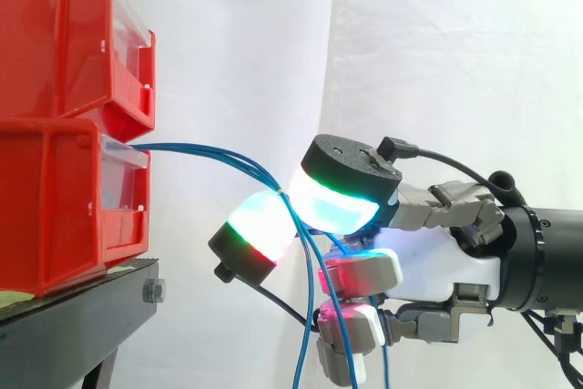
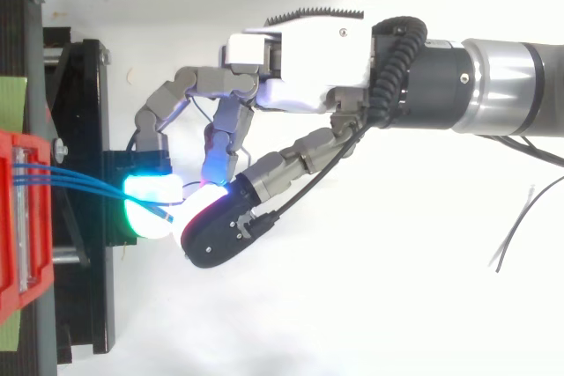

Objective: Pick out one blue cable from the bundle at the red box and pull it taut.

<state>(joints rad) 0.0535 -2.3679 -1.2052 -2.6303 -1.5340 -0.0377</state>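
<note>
A: Nearest thing, side view?

B: The hand (image 1: 437,261), in from the right edge at about the height of the lower bin. Two big fingertips (image 1: 346,190) are closed pad to pad. The upper one glows cyan with a green edge, the lower one white, green and red. The other fingers are curled under the palm, with magenta tips.

A: Clamped on anything?

B: Yes, on the blue cables (image 1: 191,146). Several strands pass between the two pads. I cannot tell whether one strand has been separated from the rest. Below the pinch the strands hang loose in front of the curled fingers and go off the bottom edge.

A: And on the other side of the pinch?

B: They run left in a shallow arc, close together, to the front of the lower of the two stacked red bins (image 1: 55,52). The top view agrees: strands (image 2: 79,180) side by side from the bin to the cyan pad, with the hand (image 2: 300,68) reaching in from the right.

A: Further back?

B: The bins sit on the black stand (image 1: 82,316). Behind everything hangs the white curtain (image 1: 455,43).
</note>
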